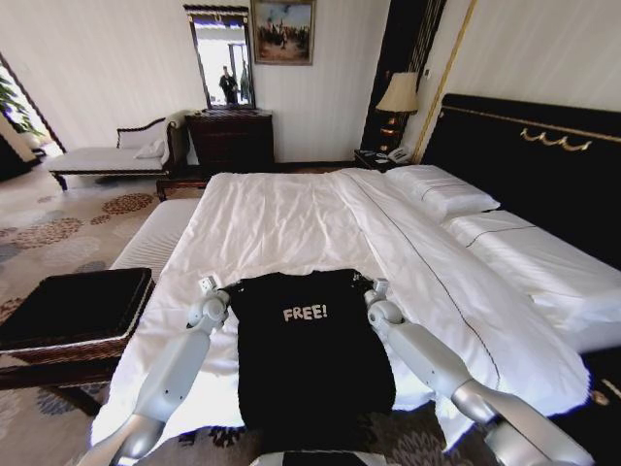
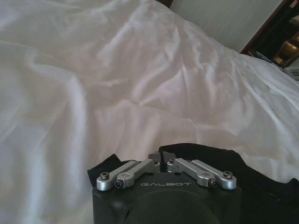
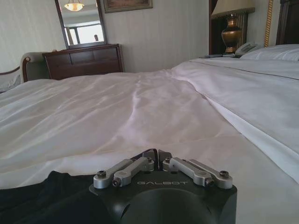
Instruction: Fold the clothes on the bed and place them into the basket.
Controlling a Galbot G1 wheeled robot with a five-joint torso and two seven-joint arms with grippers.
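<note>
Head view: black T-shirt [image 1: 310, 349] lies flat on the bed [image 1: 291, 223], between both grippers.
Left gripper [image 2: 162, 161]: fingers closed, pinching the shirt's edge.
Right gripper [image 3: 158, 154]: fingers closed; whether it holds cloth, cannot tell.

Black T-shirt [image 1: 310, 349], white "FREE!" lettering; white bed [image 1: 291, 223].

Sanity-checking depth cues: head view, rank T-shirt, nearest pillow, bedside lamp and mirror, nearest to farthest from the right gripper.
1. T-shirt: right gripper sits at its upper corner.
2. Pillow: up the bed, by the headboard.
3. Lamp: beyond the pillow, right of the dresser.
4. Mirror: far wall, to the left. Close to the lamp; ordering uncertain.
</note>
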